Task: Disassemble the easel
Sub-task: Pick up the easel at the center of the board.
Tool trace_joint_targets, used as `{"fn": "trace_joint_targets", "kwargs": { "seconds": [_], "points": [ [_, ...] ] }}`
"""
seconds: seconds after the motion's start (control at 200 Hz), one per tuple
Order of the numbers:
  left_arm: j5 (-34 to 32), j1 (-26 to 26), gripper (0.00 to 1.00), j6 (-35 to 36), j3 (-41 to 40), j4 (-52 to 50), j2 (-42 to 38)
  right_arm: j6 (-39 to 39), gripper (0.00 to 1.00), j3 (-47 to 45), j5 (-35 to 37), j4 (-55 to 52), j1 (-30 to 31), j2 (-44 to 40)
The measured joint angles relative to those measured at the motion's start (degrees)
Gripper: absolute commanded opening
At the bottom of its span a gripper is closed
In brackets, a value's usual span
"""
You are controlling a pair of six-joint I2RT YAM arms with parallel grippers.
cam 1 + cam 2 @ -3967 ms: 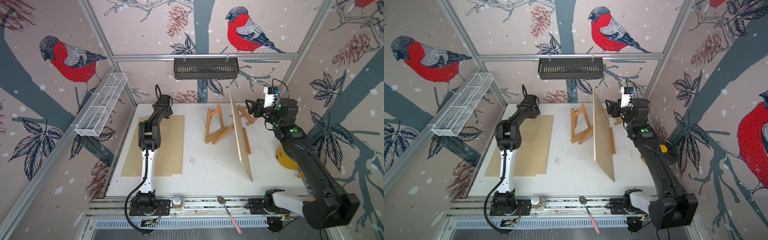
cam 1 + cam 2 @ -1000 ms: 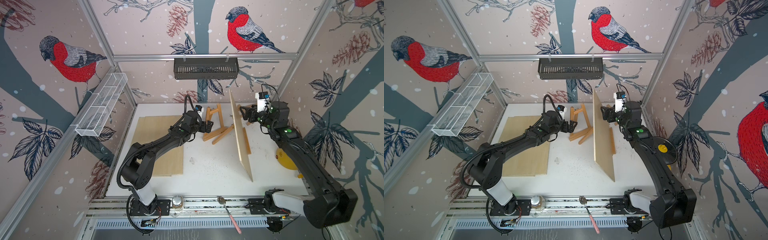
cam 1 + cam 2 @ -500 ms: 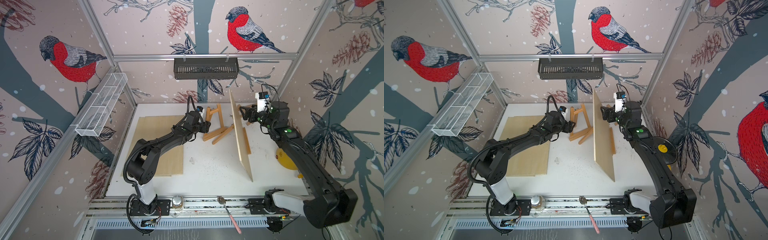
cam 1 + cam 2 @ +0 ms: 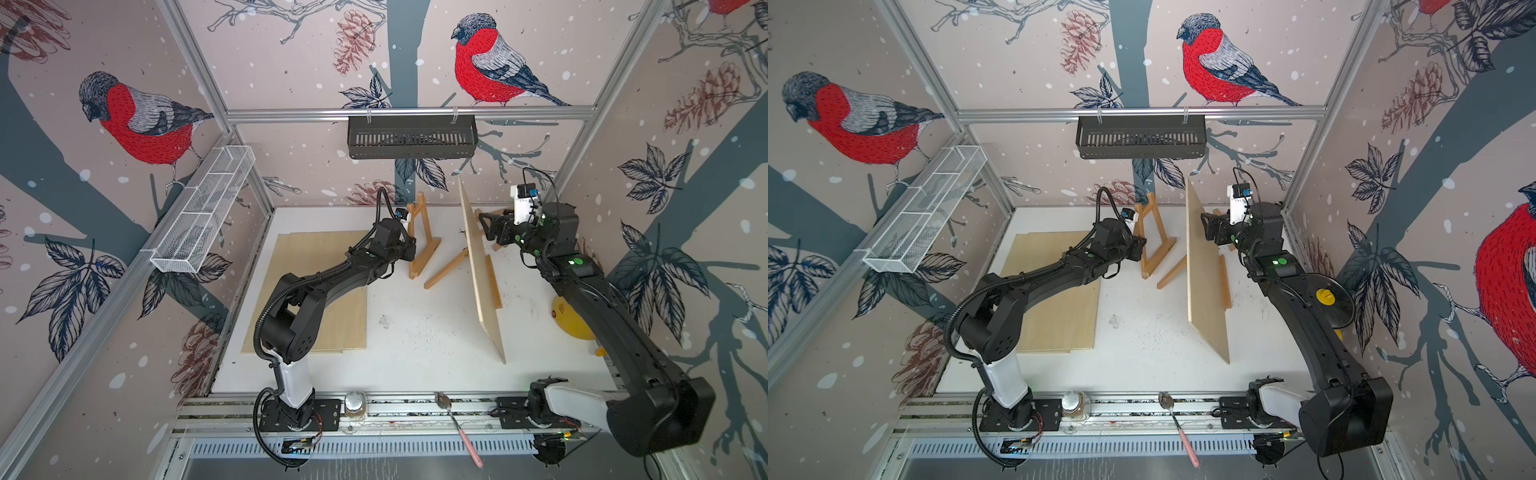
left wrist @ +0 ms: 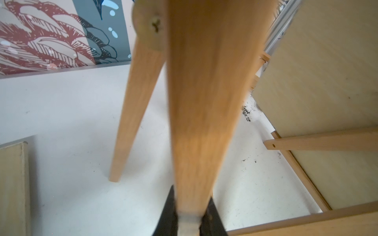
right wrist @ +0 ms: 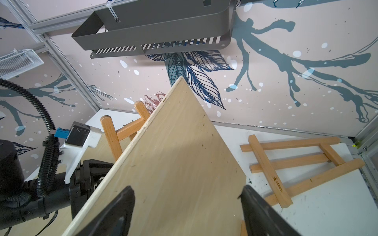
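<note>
Wooden easel (image 4: 423,239) stands upright at the back of the tabletop (image 4: 419,332), and my left gripper (image 5: 190,216) is clamped on one of its legs. My right gripper (image 6: 187,192) hangs with jaws spread wide, holding nothing, just beside the plywood board (image 4: 482,286) standing on edge; an easel frame (image 6: 296,161) lies flat beyond it

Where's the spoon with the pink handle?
In both top views the pink-handled metal spoon lies on the front metal rail, between the lidded jar and the right arm's base.
</note>
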Motion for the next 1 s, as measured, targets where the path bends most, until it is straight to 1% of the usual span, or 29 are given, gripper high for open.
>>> {"fn": "trace_joint_targets", "kwargs": {
  "seconds": [0.17, 0.31, 0.405, 0.545, 0.7, 0.785, 0.91, 1.001],
  "points": [
    [-1.6, -0.3, 0.07, 2.3, 0.2, -2.0, -0.8, 0.0, 0.83, 0.0, 0.0, 0.0, 0.0, 0.1],
    [-3.4, -0.2, 0.07, 5.7, 2.8, -8.1, -2.2, -0.2, 0.83, 0.4, 0.0, 0.0, 0.3, 0.0],
    [-4.5, -0.1, 0.08, 8.1, 3.9, -13.1, -4.7, -1.0, 0.83, 0.8, 0.0, 0.1, 0.7, -0.6],
    [-4.2, 1.7, 0.11, 11.2, 4.7, -18.8, -10.9, -1.8, 0.83, 1.4, 0.0, 0.8, 1.6, -2.2],
    [0.6, 5.3, 0.12, 13.6, 4.9, -21.6, -17.7, -3.0, 0.83, 2.2, 0.1, 1.5, 3.1, -3.1],
    [2.5, 5.9, 0.12, 14.9, 4.4, -22.4, -20.7, -3.2, 0.83, 2.3, 0.5, 1.7, 4.0, -3.2],
    [7.1, 6.7, 0.11, 16.2, 4.4, -24.6, -23.0, -3.2, 0.83, 2.3, 1.1, 1.7, 5.2, -3.3],
    [8.9, 7.9, 0.12, 16.8, 4.4, -26.2, -23.4, -3.2, 0.83, 2.3, 1.2, 1.6, 6.1, -3.6]
  ]
}}
